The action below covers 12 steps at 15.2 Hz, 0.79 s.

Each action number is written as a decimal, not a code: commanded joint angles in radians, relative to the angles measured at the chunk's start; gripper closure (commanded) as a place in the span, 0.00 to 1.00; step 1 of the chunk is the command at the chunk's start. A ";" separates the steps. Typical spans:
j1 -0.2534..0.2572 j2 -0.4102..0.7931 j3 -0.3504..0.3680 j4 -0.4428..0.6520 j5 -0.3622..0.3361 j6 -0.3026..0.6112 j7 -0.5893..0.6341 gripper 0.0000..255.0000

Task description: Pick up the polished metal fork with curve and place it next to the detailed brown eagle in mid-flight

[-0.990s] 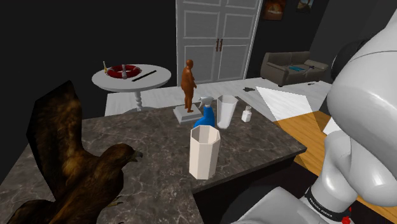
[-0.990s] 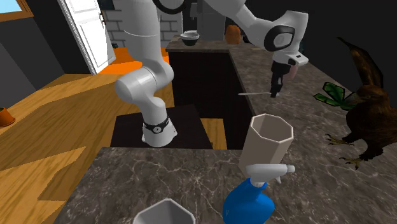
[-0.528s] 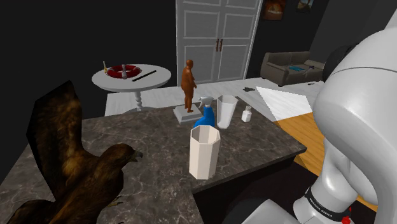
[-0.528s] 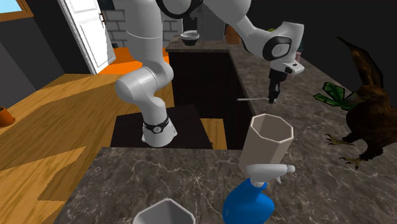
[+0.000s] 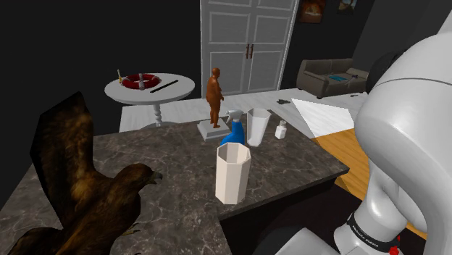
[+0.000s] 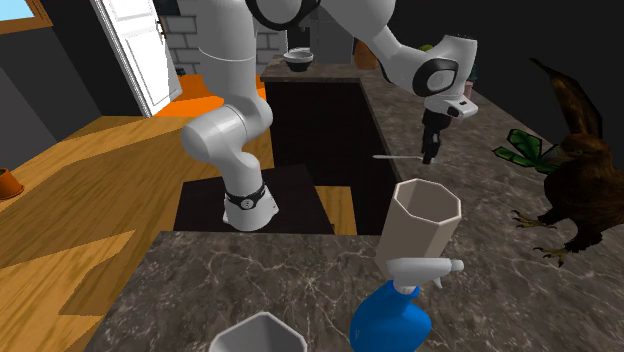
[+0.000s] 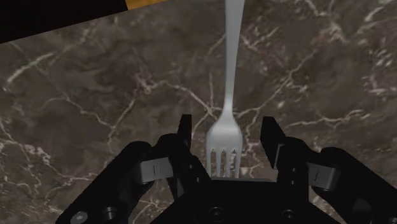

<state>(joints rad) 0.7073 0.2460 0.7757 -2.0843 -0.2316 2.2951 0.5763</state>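
Between the 2 fingers (image 7: 185, 135): fork (image 7: 228, 89) tines, not touched
gripper (image 7: 226, 127): spread wider than the fork head, low over marble counter (image 7: 95, 114)
eagle (image 6: 572, 185): toward the second exterior view's right, well apart from fork

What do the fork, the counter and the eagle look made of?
Fork: smooth pale-grey metal, judging by its even sheen. Counter: dark polished stone, probably marble, with white veins. Eagle: mottled brown feather texture; the material underneath is unclear.

Glossy white rounded arm (image 6: 232, 125), dark joint bands (image 6: 246, 199), blocky black fingers (image 7: 184, 137)
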 commanded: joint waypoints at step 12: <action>-0.034 -0.092 0.033 0.042 0.092 -0.104 -0.062 0.00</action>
<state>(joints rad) 0.6743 0.1558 0.8082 -2.0444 -0.1412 2.1948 0.5155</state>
